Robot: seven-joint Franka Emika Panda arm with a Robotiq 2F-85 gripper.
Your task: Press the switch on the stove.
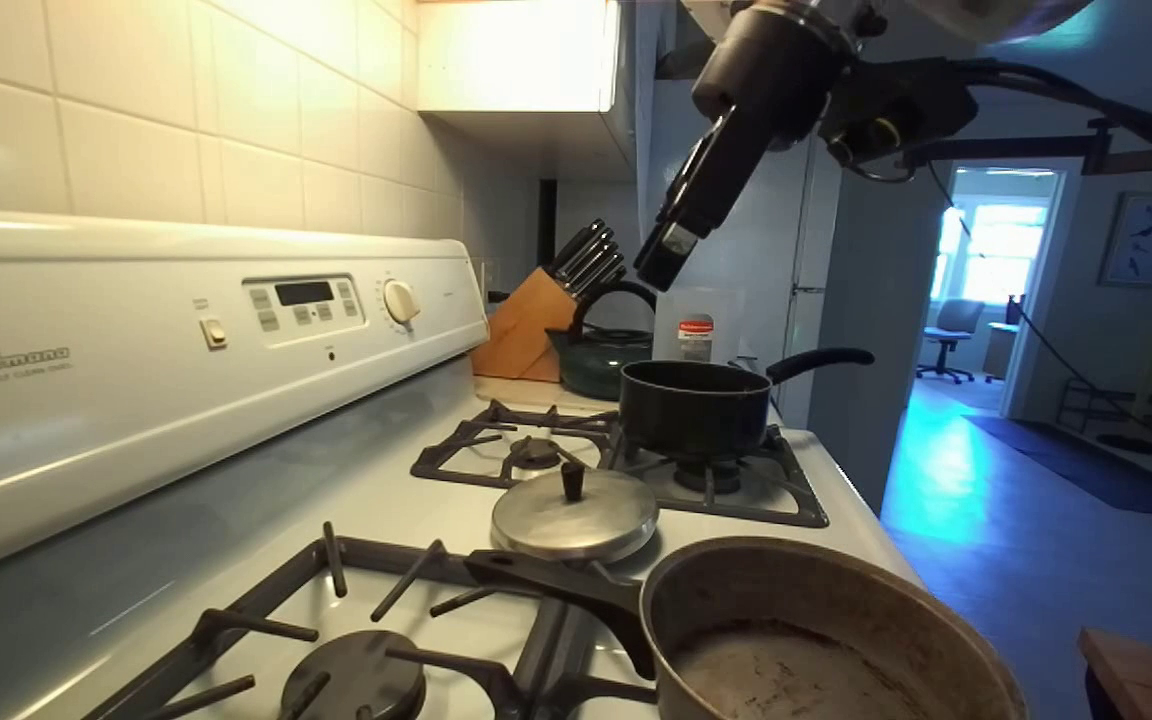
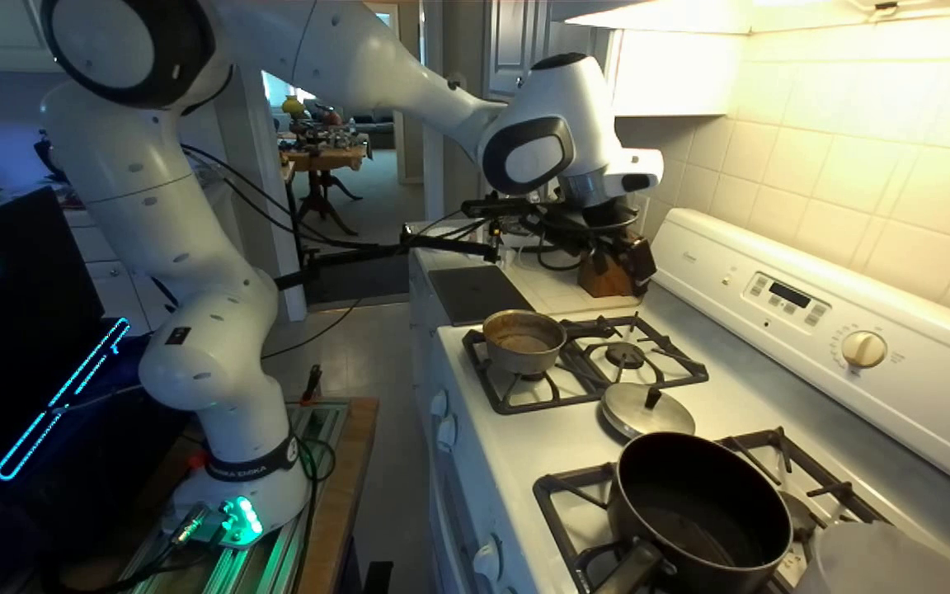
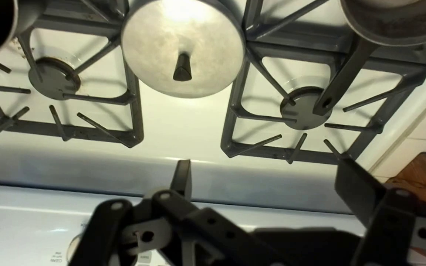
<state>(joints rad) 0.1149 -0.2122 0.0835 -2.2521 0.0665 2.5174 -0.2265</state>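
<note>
Your gripper observed raised above the stove, fingers parted wide, white switch (noted beside the clock panel) well apart from them

Pincer hangs in the air, stove below it, switch frame-right of it, small saucepan down-left, lid lower, dark pot lower yet.
</note>
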